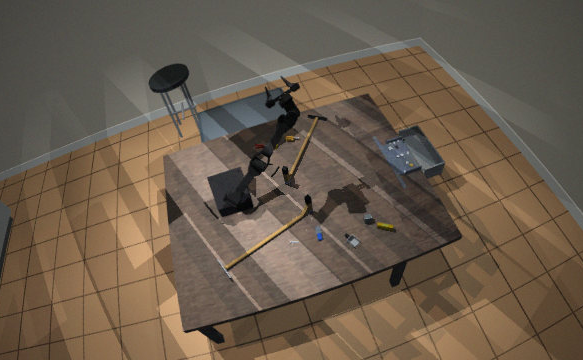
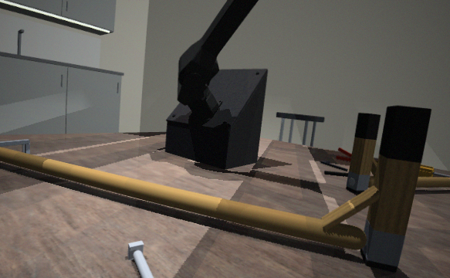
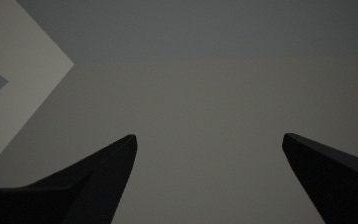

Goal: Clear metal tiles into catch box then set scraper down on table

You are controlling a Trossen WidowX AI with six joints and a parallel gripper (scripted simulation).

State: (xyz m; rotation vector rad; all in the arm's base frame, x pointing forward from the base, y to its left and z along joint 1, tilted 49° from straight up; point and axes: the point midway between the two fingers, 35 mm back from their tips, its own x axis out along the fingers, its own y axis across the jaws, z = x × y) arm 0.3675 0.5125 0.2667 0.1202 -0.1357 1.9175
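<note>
Overhead, the gripper [image 1: 274, 91] [image 3: 207, 140] stands wide open with nothing between its jaws. Below those jaws, two long wooden-handled tools lie on the table [image 1: 316, 270] [image 2: 93, 232]: a dark-headed one [image 1: 303, 147] nearer them, a pale-headed one [image 1: 266, 240] [image 2: 132, 187] farther off; which is the scraper, I can't tell. Well apart from the jaws, small pieces dot the bench plate [image 1: 396, 162], beside the catch box [image 1: 433, 170]. From tabletop height, the pale-headed tool's handle meets an upright, black-topped grip [image 2: 394, 185]. At the wrist, bare wall fills the space beyond the parted fingertips.
</note>
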